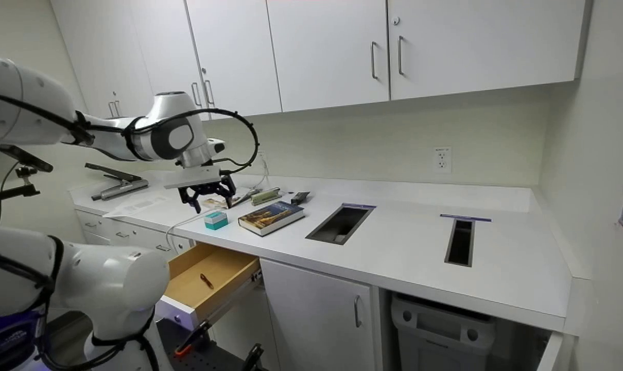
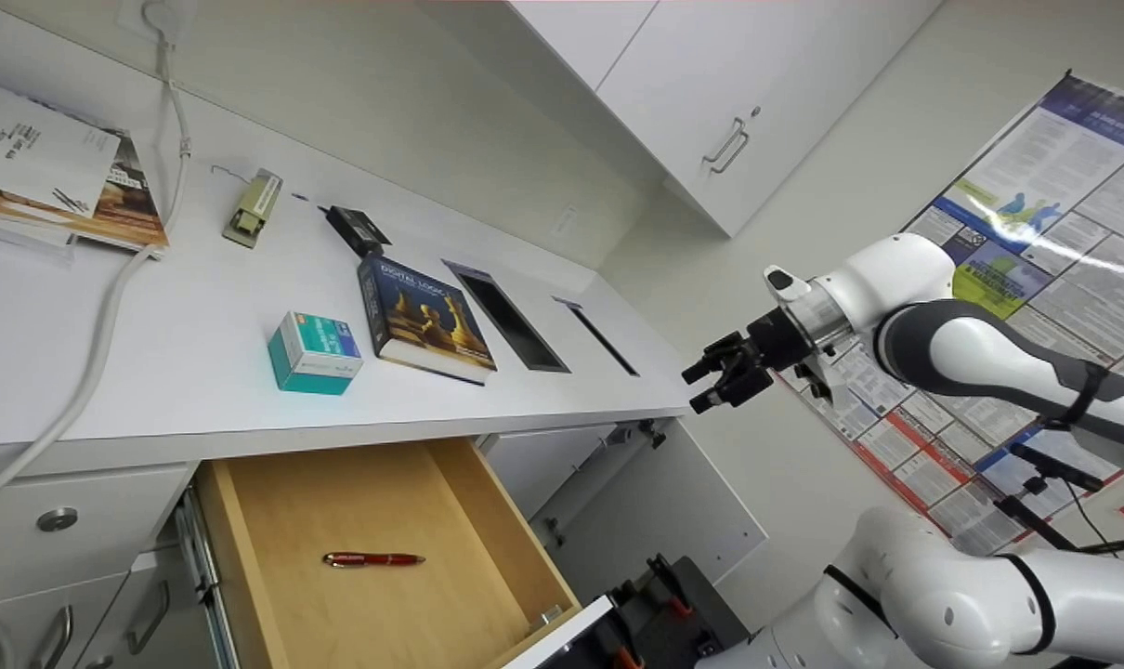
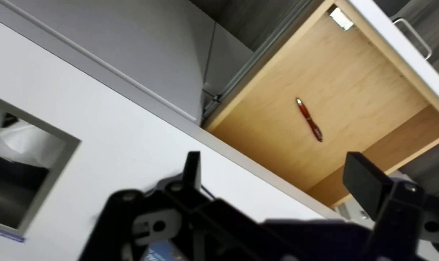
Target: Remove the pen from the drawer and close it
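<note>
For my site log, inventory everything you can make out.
counter: one, white, along wall
drawer: one, tan inside, white front, open below counter
pen: one, red, in drawer
book: one, blue and gold, counter
box: one, teal and white, beside book
unidentified gadget: one, olive, counter
unidentified block: one, black, behind book
lever tool: one, grey and black, counter end
papers: several, mostly white, counter
cable: at least one, white, counter
slots: two, dark, in counter
bin: one, grey, under counter
cabinets: several, white, above and below counter
outlet: at least one, white, wall
poster: at least one, multicoloured, wall
arm: one, mostly white, near drawer
gripper: one, black, open, above counter height
</note>
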Action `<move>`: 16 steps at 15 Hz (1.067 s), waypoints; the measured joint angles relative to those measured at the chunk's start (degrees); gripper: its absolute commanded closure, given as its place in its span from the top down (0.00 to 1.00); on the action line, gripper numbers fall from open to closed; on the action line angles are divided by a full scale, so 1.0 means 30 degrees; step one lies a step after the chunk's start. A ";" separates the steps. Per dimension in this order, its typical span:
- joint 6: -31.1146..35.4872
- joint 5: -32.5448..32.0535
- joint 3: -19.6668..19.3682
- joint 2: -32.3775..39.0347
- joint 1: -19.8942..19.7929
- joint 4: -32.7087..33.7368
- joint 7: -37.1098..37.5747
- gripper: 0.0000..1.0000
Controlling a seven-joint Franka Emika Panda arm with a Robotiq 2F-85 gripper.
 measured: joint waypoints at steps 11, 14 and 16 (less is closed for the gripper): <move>0.0642 0.2888 0.1791 0.2536 0.4228 0.0083 -0.0247 1.00; 0.0642 0.2888 0.1797 0.2533 0.4228 0.0083 -0.0247 1.00; 0.1393 0.2887 0.1972 0.2753 0.4235 0.0075 -0.0258 1.00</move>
